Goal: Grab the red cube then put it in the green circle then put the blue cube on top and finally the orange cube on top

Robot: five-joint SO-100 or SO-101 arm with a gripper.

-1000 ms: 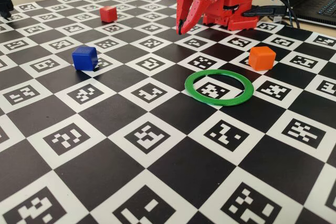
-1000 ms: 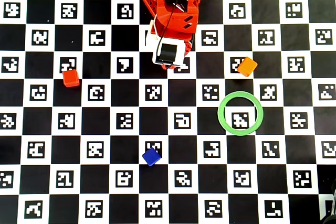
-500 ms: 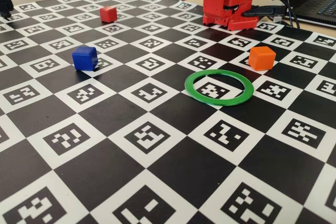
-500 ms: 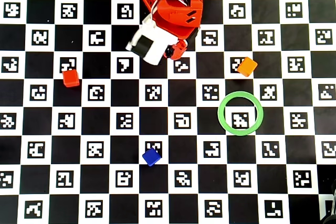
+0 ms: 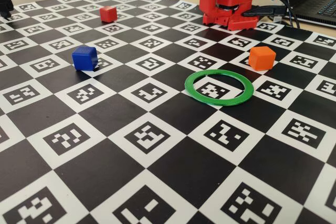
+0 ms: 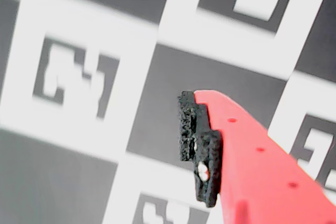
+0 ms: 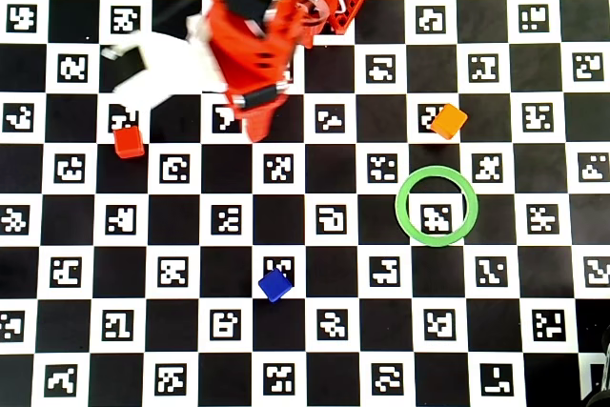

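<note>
Checkerboard sheeting printed with black-and-white marker squares is covering the tabletop [image 5: 157, 182], with a laptop and cables lying beyond its far edge in the fixed view. Taking the thin flat bright green plastic ring [image 7: 437, 206] as the landmark, the small matte red plastic cube [image 7: 129, 142] is sitting far to the ring's left in the overhead view and a little above it. The small bright orange plastic cube [image 7: 448, 121] is resting just above the ring. The small deep blue plastic cube [image 7: 274, 285] is lying below and left of it. The ring's centre is holding nothing.

The red printed arm's end effector [image 7: 255, 131] is pointing down over the board well left of the ring, roughly between it and the red cube. The wrist view is showing only one red finger with a black pad [image 6: 199, 145] over blurred squares, so I cannot tell whether the jaws are spread or pressed together.

The step in hand is probably reaching for the red cube. Doing it well likely means swinging further away from the ring, centring above the cube, aligning the fingers with two flat faces, then descending.

Open board is surrounding the red cube on every side, and the path back to the ring is looking unobstructed, though the orange cube is sitting close to the ring's upper rim.
</note>
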